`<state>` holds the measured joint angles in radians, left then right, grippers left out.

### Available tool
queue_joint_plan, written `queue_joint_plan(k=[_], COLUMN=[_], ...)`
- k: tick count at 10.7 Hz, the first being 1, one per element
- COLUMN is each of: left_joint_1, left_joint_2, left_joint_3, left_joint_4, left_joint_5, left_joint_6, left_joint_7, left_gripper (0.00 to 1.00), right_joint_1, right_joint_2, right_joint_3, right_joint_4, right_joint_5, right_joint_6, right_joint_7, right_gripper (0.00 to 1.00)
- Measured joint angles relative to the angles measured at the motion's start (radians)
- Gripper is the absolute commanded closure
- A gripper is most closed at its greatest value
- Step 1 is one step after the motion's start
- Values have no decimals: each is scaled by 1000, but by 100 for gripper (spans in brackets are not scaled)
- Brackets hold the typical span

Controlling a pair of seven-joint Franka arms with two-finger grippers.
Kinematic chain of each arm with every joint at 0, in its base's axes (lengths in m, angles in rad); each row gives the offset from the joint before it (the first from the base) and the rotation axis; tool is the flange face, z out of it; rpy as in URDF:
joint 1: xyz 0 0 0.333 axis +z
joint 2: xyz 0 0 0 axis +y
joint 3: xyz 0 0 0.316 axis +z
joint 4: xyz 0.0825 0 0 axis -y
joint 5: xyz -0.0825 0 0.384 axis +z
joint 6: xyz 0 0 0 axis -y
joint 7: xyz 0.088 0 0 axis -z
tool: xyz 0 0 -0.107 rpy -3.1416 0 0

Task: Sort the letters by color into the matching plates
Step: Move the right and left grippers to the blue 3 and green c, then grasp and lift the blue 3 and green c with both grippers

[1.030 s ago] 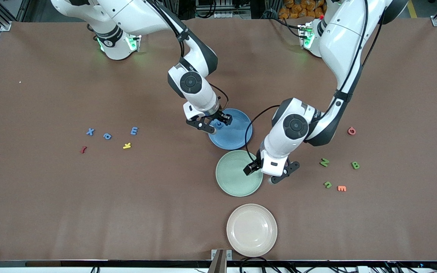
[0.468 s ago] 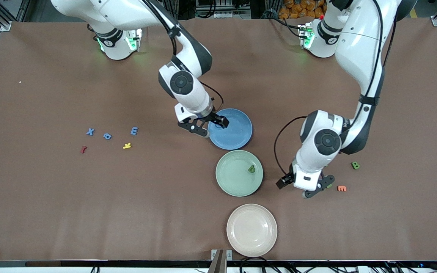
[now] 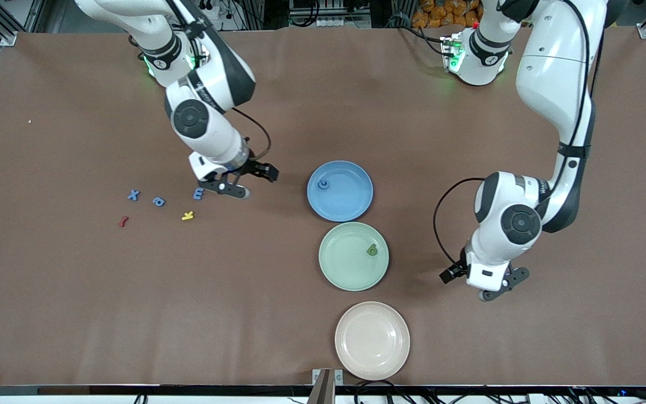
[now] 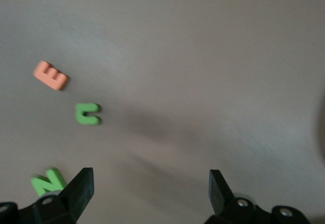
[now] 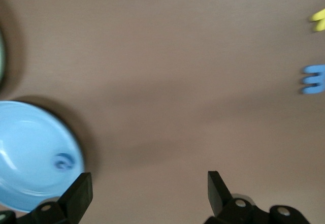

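Observation:
The blue plate holds one small blue letter, which also shows in the right wrist view. The mint green plate holds one green letter. Three blue letters lie toward the right arm's end: an X, a round one and an E. My right gripper hangs open and empty beside that E. My left gripper is open and empty over the table near a green curved letter and a green N. The left arm hides these in the front view.
A cream plate sits nearest the front camera. A red letter and a yellow K lie by the blue letters. An orange E lies beside the green letters.
Both grippers have left the plates, each leaving a letter in its matching plate. The right one swung toward the blue letters, the left one toward the green letters. Both opened wider.

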<state>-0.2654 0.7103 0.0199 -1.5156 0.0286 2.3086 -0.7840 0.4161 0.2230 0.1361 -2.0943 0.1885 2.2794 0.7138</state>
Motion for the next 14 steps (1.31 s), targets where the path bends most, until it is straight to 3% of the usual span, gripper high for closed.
queue_joint_plan(k=[2, 6, 10, 14], left_joint_1=[53, 99, 104, 117], left_joint_2=[5, 49, 82, 93], left_joint_3=[2, 2, 2, 2], left_joint_4=[-6, -11, -11, -11], left_joint_5=[0, 0, 0, 0], left_joint_6=[-8, -10, -10, -10], left_joint_7=[44, 136, 156, 166], left_gripper=[0, 0, 0, 0], right_joint_1=[-88, -223, -315, -329], right_joint_2=[-68, -124, -124, -82], right_joint_3=[-1, -1, -1, 2], right_joint_4=[-114, -253, -354, -391], right_joint_5=[-1, -154, -161, -164], right_joint_6=[1, 57, 244, 373], right_joint_7=[-135, -185, -329, -341], right_gripper=[4, 8, 11, 17])
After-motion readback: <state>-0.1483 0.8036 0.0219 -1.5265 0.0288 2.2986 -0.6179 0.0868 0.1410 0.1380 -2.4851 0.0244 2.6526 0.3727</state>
